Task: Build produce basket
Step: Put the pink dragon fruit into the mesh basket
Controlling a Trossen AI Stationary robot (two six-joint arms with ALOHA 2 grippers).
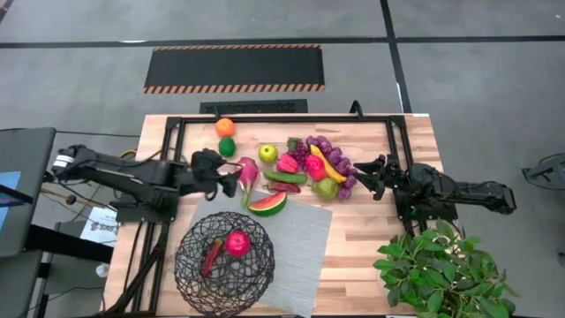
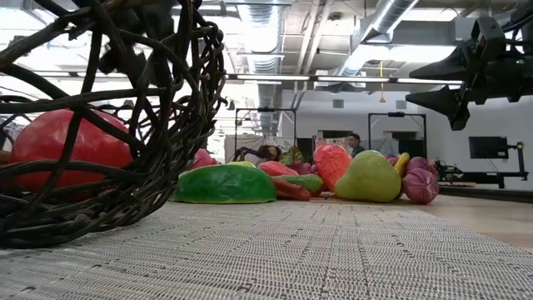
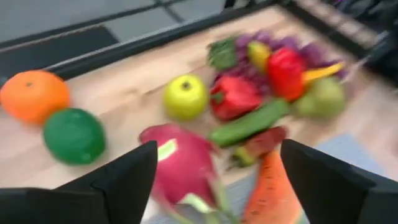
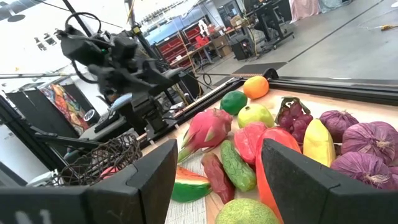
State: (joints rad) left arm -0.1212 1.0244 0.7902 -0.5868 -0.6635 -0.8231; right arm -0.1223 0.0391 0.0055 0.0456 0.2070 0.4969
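Pale wood table [image 1: 371, 238] carries everything we see. Grey woven mat [image 1: 296, 252] lies on its near part, with the dark wire basket [image 1: 223, 258] overlapping the mat's left edge. In the basket we see a red-pink round fruit [image 1: 237, 243] and a dark red pepper [image 1: 212, 256] beside it. A leafy green plant [image 1: 441, 265] stands at the near right corner.

The rest of the produce is piled mid-table beyond the mat: watermelon slice [image 1: 267, 203] on the mat's far edge, pink dragon fruit [image 1: 248, 171] just left of it, cucumber [image 1: 286, 177], red peppers [image 1: 289, 162], purple grapes [image 1: 320, 144], banana [image 1: 327, 165], pear [image 1: 327, 187], yellow-green apple [image 1: 267, 153]. The lime [image 1: 227, 147] and orange [image 1: 225, 127] sit apart at far left, touching each other.

Left gripper [image 1: 231, 175] hovers at the dragon fruit; in the left wrist view its fingers [image 3: 124, 180] stand wide with the dragon fruit [image 3: 180, 163] between them, holding nothing. Right gripper [image 1: 364, 174] waits at the pile's right side, just beside the purple onions [image 1: 344, 181]; in the right wrist view its fingers [image 4: 298, 180] are spread wide, empty.
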